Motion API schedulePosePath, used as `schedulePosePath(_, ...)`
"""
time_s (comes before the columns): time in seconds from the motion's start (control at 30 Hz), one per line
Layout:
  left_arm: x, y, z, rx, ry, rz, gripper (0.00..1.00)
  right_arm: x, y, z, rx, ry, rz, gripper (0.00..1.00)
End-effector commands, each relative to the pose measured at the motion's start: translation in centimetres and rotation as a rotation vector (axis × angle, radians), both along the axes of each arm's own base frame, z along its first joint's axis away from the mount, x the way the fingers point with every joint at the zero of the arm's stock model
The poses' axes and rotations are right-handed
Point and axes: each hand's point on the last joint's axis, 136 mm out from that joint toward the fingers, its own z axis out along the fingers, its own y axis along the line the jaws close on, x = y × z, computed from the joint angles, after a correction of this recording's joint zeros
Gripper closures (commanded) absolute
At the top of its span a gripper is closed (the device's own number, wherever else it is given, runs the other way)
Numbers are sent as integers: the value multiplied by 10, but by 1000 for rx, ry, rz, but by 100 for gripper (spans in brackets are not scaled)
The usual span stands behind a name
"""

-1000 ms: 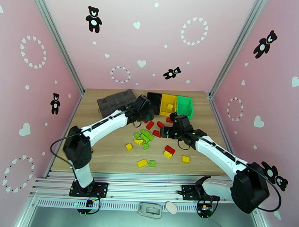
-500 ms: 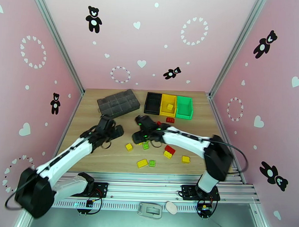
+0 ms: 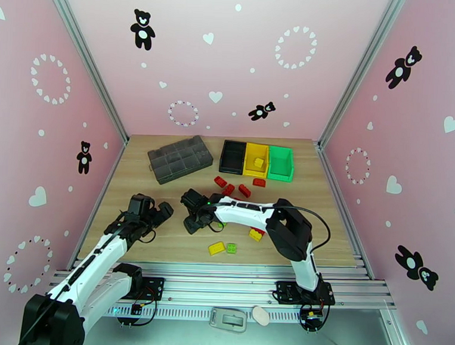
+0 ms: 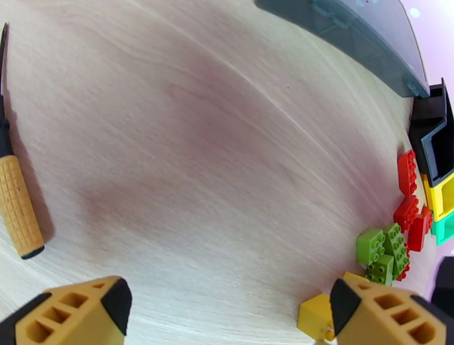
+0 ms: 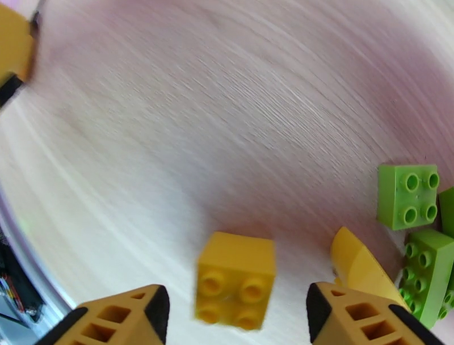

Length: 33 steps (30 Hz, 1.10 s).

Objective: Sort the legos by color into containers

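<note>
Between the open right jaws lies a yellow lego [image 5: 235, 281], untouched; left jaws spread wide.

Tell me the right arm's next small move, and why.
Probably lower a little and close on the yellow square brick. The right gripper has its jaws apart on either side of it, not yet touching, and the brick lies apart from the green bricks.

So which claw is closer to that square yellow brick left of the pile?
Right. The right gripper straddles the yellow brick, one finger either side, jaws open and not touching. The left gripper is off to its left, open and empty.
</note>
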Motion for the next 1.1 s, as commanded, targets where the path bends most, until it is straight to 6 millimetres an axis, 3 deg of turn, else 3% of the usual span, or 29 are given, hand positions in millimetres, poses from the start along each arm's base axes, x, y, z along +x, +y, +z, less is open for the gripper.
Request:
schedulePosePath(0.0, 4, -6, 0, -39, -14, -15, 2, 3, 2, -6, -43, -13, -6, 41)
schedulePosePath(0.2, 6, -9, -4, -54, -8, -21, 2, 8, 0, -7, -64, -40, -17, 51)
schedulePosePath(0.37, 10, -16, -2, -78, -11, -48, 3, 10, -1, 7, -39, -68, -25, 63)
schedulePosePath(0.6, 33, -58, 10, -203, -66, -155, 5, 23, -7, 49, 62, -111, -58, 71)
schedulePosePath(0.77, 57, -99, 28, -266, -117, -241, 6, 49, -36, 69, 96, -127, -130, 72)
schedulePosePath(0.97, 94, -143, 46, -347, -158, -318, 7, 94, -96, 79, 118, -136, -273, 73)
schedulePosePath(1.07, 112, -175, 59, -345, -182, -385, 8, 121, -130, 86, 115, -162, -356, 74)
